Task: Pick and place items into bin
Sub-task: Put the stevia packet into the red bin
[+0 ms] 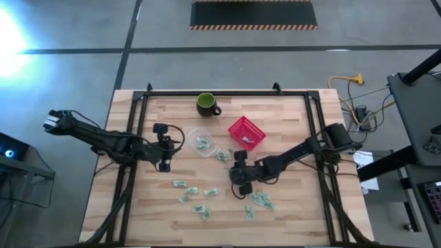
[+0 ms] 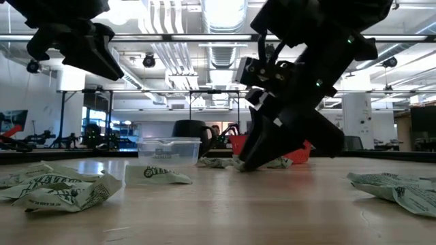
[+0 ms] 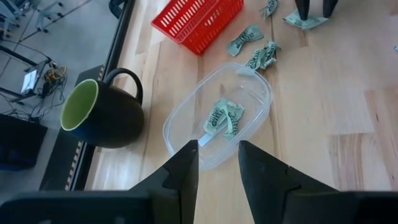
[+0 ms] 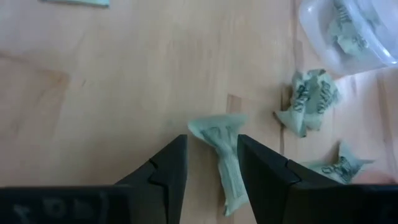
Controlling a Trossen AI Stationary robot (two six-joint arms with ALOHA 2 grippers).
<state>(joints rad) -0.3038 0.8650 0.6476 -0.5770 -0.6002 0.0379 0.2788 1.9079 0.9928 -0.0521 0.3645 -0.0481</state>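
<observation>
Small pale green-and-white wrappers (image 1: 196, 196) lie scattered over the near half of the wooden table. A few more sit inside the clear plastic bin (image 3: 217, 118), also seen at mid-table in the high view (image 1: 201, 141). My left gripper (image 3: 217, 155) is open and hovers just left of the bin (image 1: 173, 143). My right gripper (image 4: 211, 146) is open and down at the table (image 1: 238, 165). Its two fingers stand on either side of one crumpled wrapper (image 4: 224, 155) lying flat on the wood. My right gripper comes at the wrapper from above, pointing down, with one finger on each side of its twisted middle (image 4: 227, 168). The wrapper lies on the table. One finger (image 4: 261, 168) overlaps its edge; whether it touches, I cannot tell.
A black mug (image 1: 205, 105) stands near the far edge. A red mesh basket (image 1: 247, 132) sits right of the bin. Two more wrappers (image 4: 311, 99) lie between my right gripper and the bin. A black metal frame runs along the table's sides.
</observation>
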